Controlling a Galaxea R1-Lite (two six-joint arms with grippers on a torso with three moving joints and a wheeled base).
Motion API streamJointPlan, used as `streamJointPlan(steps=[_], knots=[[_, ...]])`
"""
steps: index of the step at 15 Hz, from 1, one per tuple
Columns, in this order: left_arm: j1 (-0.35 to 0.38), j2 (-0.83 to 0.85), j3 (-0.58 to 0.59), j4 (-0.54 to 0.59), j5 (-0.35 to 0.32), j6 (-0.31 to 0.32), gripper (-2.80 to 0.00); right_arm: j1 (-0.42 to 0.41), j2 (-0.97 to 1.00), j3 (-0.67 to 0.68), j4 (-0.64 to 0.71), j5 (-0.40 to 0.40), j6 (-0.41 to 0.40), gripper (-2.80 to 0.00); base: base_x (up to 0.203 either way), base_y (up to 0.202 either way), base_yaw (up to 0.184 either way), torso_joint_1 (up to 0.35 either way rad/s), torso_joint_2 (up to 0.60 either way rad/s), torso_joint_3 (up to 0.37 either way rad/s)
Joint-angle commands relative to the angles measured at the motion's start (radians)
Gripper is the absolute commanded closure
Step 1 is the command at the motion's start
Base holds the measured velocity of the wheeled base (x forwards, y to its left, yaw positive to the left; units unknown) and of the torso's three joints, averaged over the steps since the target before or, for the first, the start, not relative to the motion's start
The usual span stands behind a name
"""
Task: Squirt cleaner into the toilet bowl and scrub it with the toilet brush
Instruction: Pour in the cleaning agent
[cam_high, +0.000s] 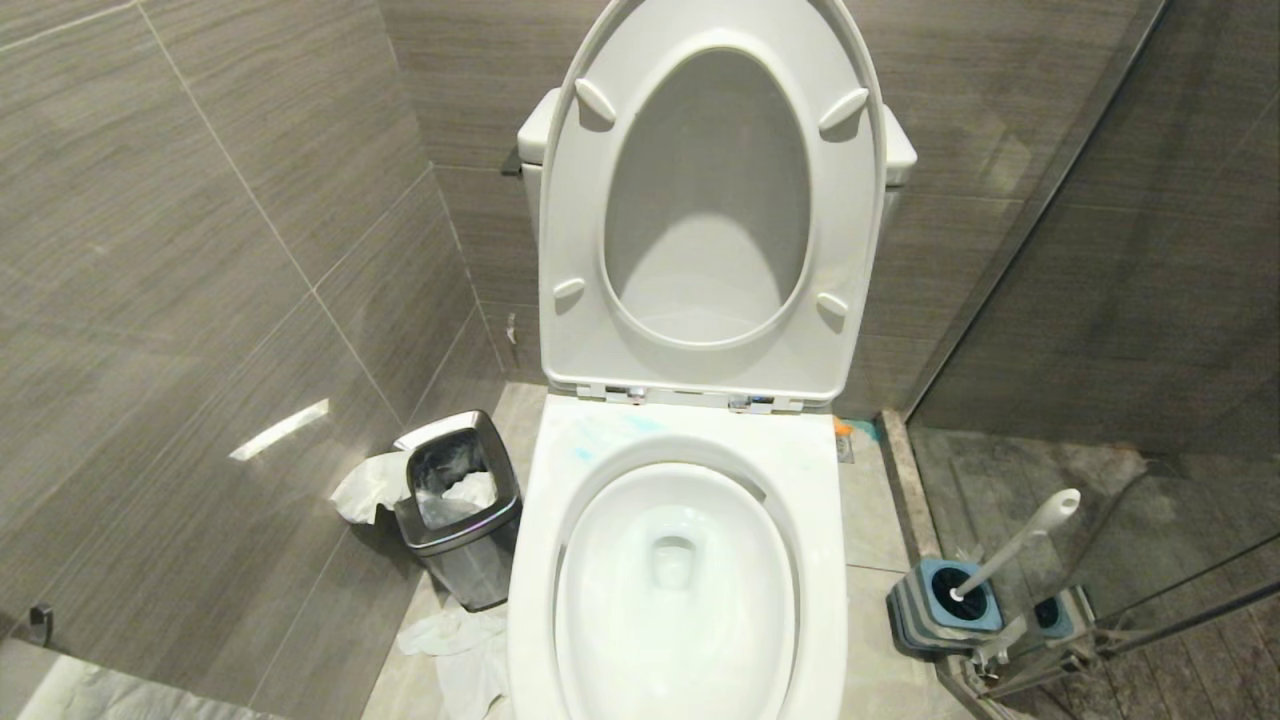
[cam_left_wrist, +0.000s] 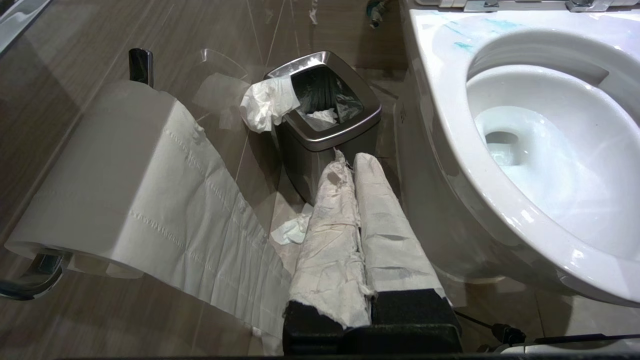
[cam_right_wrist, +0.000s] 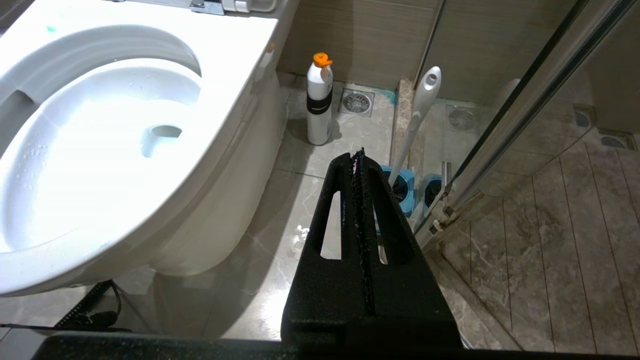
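The white toilet bowl (cam_high: 690, 440) stands in the middle with its seat and lid raised against the tank. Pale blue smears of cleaner (cam_high: 600, 432) mark the back left of the rim, also seen in the left wrist view (cam_left_wrist: 470, 35). The toilet brush (cam_high: 1020, 540) stands slanted in its grey-and-blue holder (cam_high: 945, 605) on the floor right of the bowl; only its white handle (cam_right_wrist: 420, 110) shows. My left gripper (cam_left_wrist: 350, 157), its fingers wrapped in white paper, is shut and empty beside the bowl's left flank. My right gripper (cam_right_wrist: 356, 155) is shut and empty, low, short of the brush holder.
A steel waste bin (cam_high: 460, 500) with tissue hanging out stands left of the bowl, crumpled paper (cam_high: 460, 640) on the floor by it. A toilet-paper roll (cam_left_wrist: 100, 175) hangs on the left wall. A white bottle with an orange cap (cam_right_wrist: 319, 100) stands behind the brush. A glass shower partition (cam_high: 1100, 300) closes the right.
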Motion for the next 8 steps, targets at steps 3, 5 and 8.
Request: streamJointPlan(steps=[3, 5, 8], knots=[[0.000, 0.001, 0.002, 0.000, 0.000, 0.000, 0.00, 0.000, 0.001, 0.000, -0.001, 0.000, 0.000, 0.00, 0.000, 0.000, 0.000, 0.000, 0.00, 0.000], [0.000, 0.001, 0.002, 0.000, -0.001, 0.000, 0.00, 0.000, 0.001, 0.001, -0.006, -0.003, 0.000, 0.00, 0.000, 0.000, 0.000, 0.000, 0.00, 0.000], [0.000, 0.003, 0.002, -0.001, -0.002, 0.007, 0.00, 0.000, 0.001, 0.004, -0.010, -0.007, 0.003, 0.00, 0.000, 0.000, 0.000, 0.000, 0.00, 0.000]])
